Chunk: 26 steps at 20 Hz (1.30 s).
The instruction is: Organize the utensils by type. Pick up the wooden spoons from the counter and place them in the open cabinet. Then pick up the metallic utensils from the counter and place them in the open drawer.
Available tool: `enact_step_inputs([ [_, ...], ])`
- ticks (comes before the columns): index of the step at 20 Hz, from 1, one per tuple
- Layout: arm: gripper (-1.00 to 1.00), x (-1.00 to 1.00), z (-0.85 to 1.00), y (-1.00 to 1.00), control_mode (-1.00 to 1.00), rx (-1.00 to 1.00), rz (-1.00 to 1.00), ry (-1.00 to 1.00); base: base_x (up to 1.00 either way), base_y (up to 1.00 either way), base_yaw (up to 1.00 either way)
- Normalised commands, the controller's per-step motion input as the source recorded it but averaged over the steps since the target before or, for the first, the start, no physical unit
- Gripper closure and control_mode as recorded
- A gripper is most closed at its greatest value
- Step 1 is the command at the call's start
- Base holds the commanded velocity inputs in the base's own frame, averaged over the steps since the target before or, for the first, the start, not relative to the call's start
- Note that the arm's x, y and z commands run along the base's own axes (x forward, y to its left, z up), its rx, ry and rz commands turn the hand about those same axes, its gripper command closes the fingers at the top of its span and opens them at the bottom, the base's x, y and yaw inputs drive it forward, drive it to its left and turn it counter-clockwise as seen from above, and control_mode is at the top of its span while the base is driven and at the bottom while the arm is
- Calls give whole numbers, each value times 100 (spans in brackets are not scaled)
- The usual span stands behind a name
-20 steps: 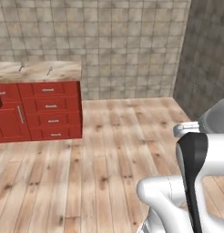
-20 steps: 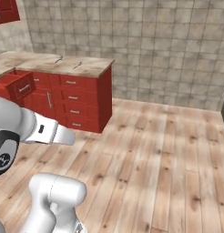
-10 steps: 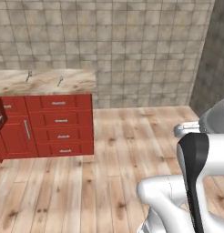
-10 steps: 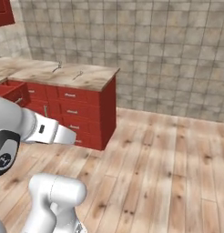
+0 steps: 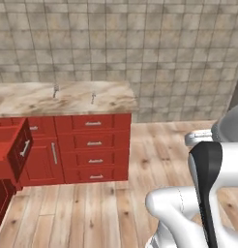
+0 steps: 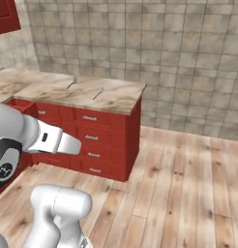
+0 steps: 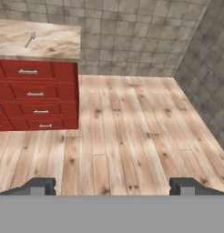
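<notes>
Beige marbled stone counter (image 5: 67,99) over red base cabinet fronts, at about 10 o'clock in the left base view; two thin silver-grey metal forks (image 5: 55,91) (image 5: 93,98) lying on it, well apart, the same pair in the right base view (image 6: 72,83) (image 6: 98,93), one of them in the hand view (image 7: 30,39) at 11 o'clock; red box-shaped open drawer (image 5: 17,149) with horizontal silver bar handle, pulled out at 9 o'clock in the left base view; red wall cabinet (image 6: 7,15) at 11 o'clock in the right base view, corner visible; two-finger gripper (image 7: 111,186), fingertips (image 7: 38,186) spread wide, released, grasping nothing, over pale wooden plank floor (image 7: 123,132), far from the counter
</notes>
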Motion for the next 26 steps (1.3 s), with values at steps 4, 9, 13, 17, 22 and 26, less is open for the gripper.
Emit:
enact_step_inputs([
  [4,-100,0,0,0,100,0,0,0,79,80,1],
  [9,-100,0,0,0,100,0,0,0,67,67,3],
  [13,-100,0,0,0,100,0,0,0,45,48,0],
  [17,-100,0,0,0,100,0,0,0,49,30,0],
  [22,-100,0,0,0,100,0,0,0,55,10,5],
  [26,-100,0,0,0,100,0,0,0,68,0,26],
])
